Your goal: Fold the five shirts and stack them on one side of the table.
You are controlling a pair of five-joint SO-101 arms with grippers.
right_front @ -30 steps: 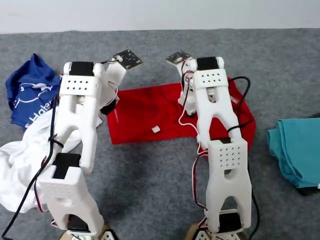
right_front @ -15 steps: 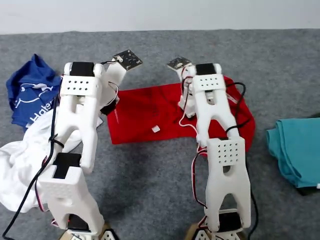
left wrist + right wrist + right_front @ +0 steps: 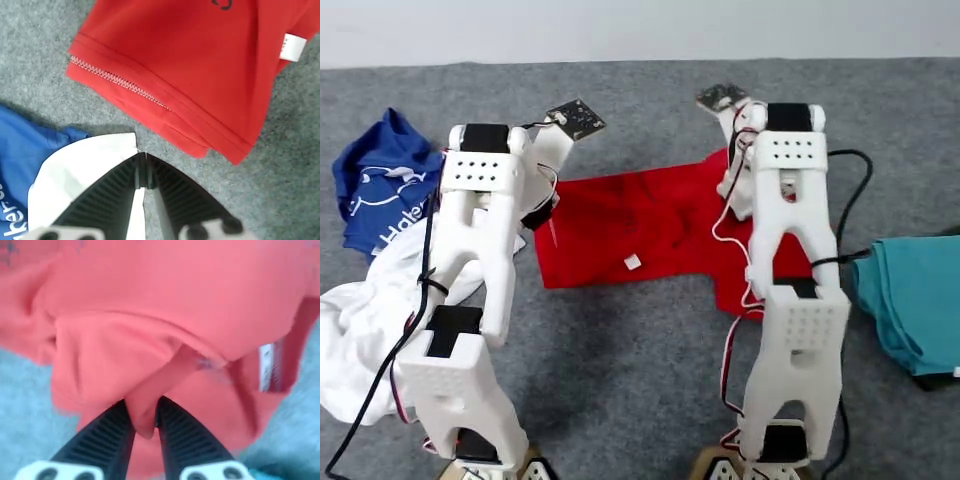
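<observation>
**Right claw pinches red shirt, left claw closed on nothing**

The red shirt (image 3: 640,225) lies spread on the middle of the grey table (image 3: 620,390), between the two arms. It is mostly flat, with wrinkles on the right arm's side. A small white tag (image 3: 632,261) sits on its near edge.

Right gripper (image 3: 144,407): the jaws are clamped on a raised fold of the red shirt (image 3: 165,305), with cloth bunched between the fingertips (image 3: 117,417). The fabric pulls up into a ridge toward the pinch. A label (image 3: 266,367) shows on the cloth beside it.

Left gripper (image 3: 141,162): the jaws are pressed together with nothing between them. It hovers over bare grey table just beside the hemmed corner of the red shirt (image 3: 190,65), not touching it. The hem stitching is visible and the tag (image 3: 292,47) sits at the near edge. The edge of the white shirt (image 3: 75,165) lies under this gripper, and the blue shirt (image 3: 17,165) is next to it.

Other shirts, from the high view:
- The blue shirt (image 3: 380,185) is crumpled at the far left.
- The white shirt (image 3: 360,320) is heaped at the near left, touching the blue one and partly under the left arm.
- The teal shirt (image 3: 910,300) is folded at the right edge, apart from the red shirt. A dark edge peeks out below it, and I can't tell what that is.
</observation>
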